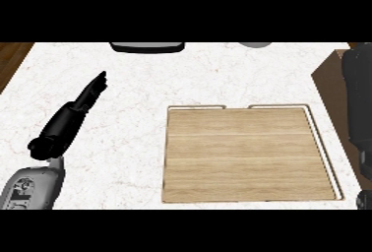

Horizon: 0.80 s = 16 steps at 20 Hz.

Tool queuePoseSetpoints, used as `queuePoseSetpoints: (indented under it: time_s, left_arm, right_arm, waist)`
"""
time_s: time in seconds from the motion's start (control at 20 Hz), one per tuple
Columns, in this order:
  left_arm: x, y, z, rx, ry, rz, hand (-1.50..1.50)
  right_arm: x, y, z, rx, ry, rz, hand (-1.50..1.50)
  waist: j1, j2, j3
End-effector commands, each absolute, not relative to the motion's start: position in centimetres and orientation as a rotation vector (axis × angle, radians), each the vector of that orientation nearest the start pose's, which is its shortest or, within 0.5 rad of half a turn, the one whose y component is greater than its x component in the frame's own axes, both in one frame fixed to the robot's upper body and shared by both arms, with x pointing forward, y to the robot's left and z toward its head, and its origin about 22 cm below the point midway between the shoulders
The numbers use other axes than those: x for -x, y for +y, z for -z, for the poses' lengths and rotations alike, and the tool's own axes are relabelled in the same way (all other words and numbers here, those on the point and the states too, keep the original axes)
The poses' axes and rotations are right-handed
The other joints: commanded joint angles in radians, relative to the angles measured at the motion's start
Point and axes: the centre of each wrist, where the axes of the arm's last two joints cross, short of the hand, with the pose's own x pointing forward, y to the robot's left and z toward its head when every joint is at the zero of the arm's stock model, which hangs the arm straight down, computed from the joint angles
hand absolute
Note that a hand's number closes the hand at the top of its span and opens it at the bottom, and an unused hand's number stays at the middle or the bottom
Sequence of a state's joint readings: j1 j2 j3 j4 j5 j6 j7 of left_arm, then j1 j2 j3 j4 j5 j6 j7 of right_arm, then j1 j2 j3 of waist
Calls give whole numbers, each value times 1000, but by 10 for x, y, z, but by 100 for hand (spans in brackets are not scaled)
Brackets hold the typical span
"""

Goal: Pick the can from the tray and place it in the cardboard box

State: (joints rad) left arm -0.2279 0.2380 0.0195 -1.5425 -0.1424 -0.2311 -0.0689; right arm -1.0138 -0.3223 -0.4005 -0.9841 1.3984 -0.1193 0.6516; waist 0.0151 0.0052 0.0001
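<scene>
White marbled counter (145,78) across most of the frame, with a strip of brown wood floor (13,59) at the upper left edge. Lower centre to right: wooden tray (243,152), pale planks framed by a thin metal rim with a gap in the middle of its top side, bare wood on view and no can to be found on it. Left of the tray, well apart from it: left hand (76,110), black, fingers straight and pressed together, aimed toward the upper part of the frame, holding nothing, grey forearm (29,189) entering at the lower left corner. Along the right edge: brown cardboard box (330,81), only 1 slanted wall showing, mostly covered by a long dark shape (359,98) running down the edge, presumably the right arm; right hand not made out, so can't tell its state. Can hidden or out of sight; position impossible to tell. Top edge: dark rounded object (147,47) at centre left and small grey round object (256,44) further right, both cut off.
</scene>
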Motion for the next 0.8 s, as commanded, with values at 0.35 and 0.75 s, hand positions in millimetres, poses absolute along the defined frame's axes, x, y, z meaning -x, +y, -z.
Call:
queuePoseSetpoints:
  time_s: [0.35, 0.75]
  left_arm:
    - [-297, 270, -69, -103, -1758, 542, 0]
    - [-293, 278, -65, -105, -1753, 527, 0]
  right_arm:
    - [-407, -400, -203, 1577, -860, -222, 150]
    - [-385, -452, -208, 1286, -671, -343, 150]
  waist:
    - [-9, -2, 0]
    - [-15, -5, 0]
